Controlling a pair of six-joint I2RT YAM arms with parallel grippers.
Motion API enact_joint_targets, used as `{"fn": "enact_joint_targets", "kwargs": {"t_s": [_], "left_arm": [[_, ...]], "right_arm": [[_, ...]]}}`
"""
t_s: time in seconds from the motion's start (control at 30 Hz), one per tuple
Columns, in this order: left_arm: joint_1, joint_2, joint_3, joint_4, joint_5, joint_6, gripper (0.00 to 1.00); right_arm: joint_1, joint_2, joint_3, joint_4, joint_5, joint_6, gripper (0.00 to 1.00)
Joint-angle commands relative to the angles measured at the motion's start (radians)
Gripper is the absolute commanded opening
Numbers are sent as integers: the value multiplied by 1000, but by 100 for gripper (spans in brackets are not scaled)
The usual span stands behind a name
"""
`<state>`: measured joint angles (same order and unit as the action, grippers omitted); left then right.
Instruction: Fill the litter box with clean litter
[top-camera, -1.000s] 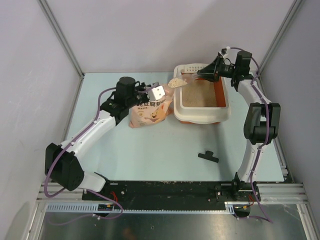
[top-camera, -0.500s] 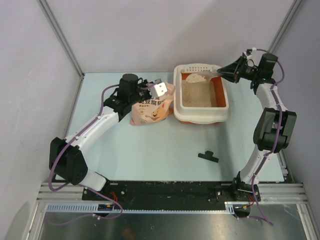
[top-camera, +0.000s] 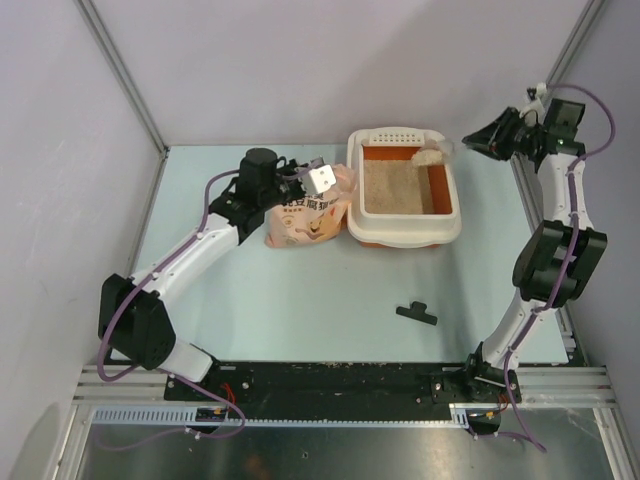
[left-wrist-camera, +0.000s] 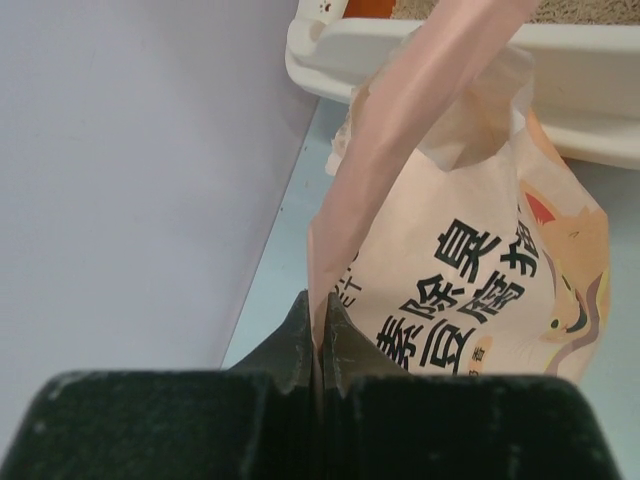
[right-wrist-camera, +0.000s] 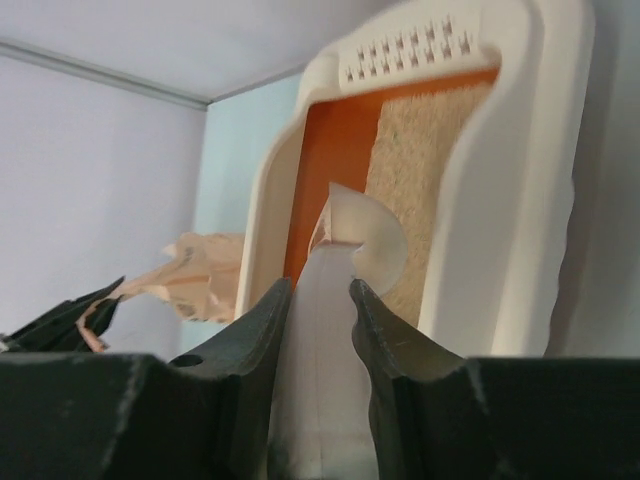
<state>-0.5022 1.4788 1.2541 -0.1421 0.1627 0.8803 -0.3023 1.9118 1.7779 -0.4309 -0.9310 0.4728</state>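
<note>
The litter box (top-camera: 404, 236) sits in the upper middle of the top view. It is a rectangular tray with rounded corners, a cream-white rim and orange inner walls. A perforated band (top-camera: 398, 136) runs along its far end. Fine tan litter (top-camera: 392, 186) covers its floor in a flat, sand-like layer. In the right wrist view the same granules (right-wrist-camera: 425, 170) fill the upper middle, between an orange wall and the cream rim (right-wrist-camera: 500, 190).

Just left of the box, touching its side, is the bag (top-camera: 300, 224), soft pink-peach with dark Chinese characters and a cartoon animal. It leans with its gathered top toward the box. In the left wrist view its printed face (left-wrist-camera: 470, 300) fills the centre and lower right, under the box's rim (left-wrist-camera: 570, 45) along the top edge.

The left gripper (top-camera: 321, 182) is at the bag's top. In its own camera the left gripper (left-wrist-camera: 318, 312) has its fingers pressed together on a fold of the bag's film.

The right gripper (top-camera: 469, 141) is in the upper right of the top view, clear of the box's far right corner. In its wrist view the right gripper (right-wrist-camera: 320, 292) has its fingers closed on the handle of a clear scoop (right-wrist-camera: 335, 250). The scoop's bowl reaches over the box. From above, the bowl is held in the air over the far right corner of the box.

By count there are one litter box, one bag, one scoop, two grippers and one small black clip (top-camera: 417, 313). The clip lies alone on the pale blue table (top-camera: 300, 300), lower right of centre and well apart from the box.
</note>
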Motion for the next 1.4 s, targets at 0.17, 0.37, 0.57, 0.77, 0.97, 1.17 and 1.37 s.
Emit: {"fn": "enact_joint_targets", "kwargs": {"t_s": [0.17, 0.37, 0.57, 0.77, 0.97, 1.17, 1.37], "left_arm": [[-19, -98, -15, 253, 67, -17, 0], [-21, -106, -15, 257, 72, -38, 0], [-21, -112, -27, 260, 70, -20, 0], [-19, -121, -45, 266, 74, -41, 0], [-19, -138, -64, 268, 58, -50, 0], [-19, -146, -79, 269, 46, -72, 0], [-19, -156, -93, 269, 49, -86, 0]], "right_arm": [[-14, -16, 201, -131, 130, -220, 0], [-17, -111, 140, -196, 175, -344, 0], [75, -200, 173, -321, 244, -572, 0], [331, -293, 163, -364, 535, -871, 0], [409, -176, 371, -397, 283, -693, 0], [509, -113, 396, -391, 209, -637, 0], [551, -37, 425, -436, 186, -663, 0]]}}
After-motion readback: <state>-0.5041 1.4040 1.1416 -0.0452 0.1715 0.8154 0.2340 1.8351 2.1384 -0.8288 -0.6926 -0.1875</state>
